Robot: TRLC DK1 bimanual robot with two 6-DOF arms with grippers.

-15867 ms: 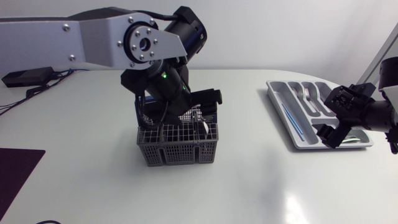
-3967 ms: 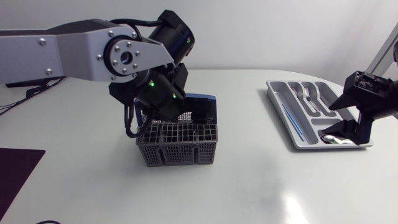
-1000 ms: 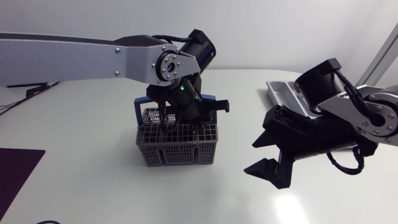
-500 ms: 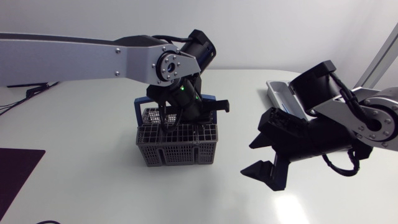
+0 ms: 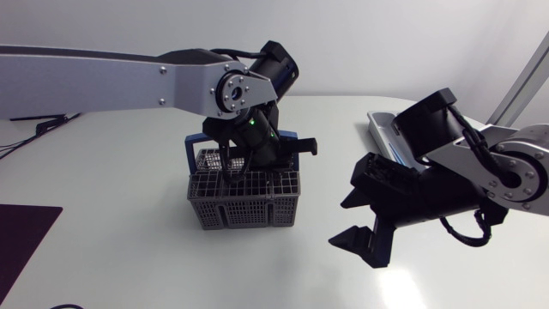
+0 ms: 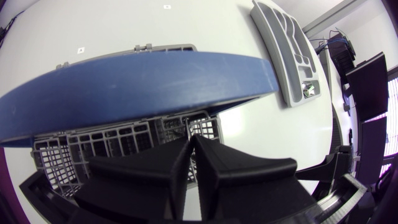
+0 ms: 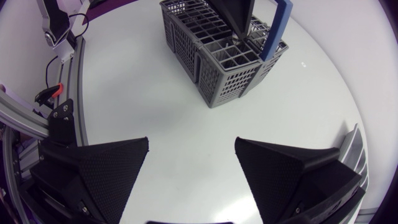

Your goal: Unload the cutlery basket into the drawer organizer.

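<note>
Sitting just over the basket's grid, your left gripper [image 6: 191, 162] has jaws nearly together; any cutlery is hidden. Expect stiff, slippery metal: pinch mid-handle. Your right gripper [image 7: 193, 152] hangs wide open between basket and organizer [image 6: 283, 56].

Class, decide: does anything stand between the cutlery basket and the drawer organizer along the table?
Yes. The right gripper, open, hangs over the table between the cutlery basket and the drawer organizer. The right arm hides much of the organizer from the head view.
</note>
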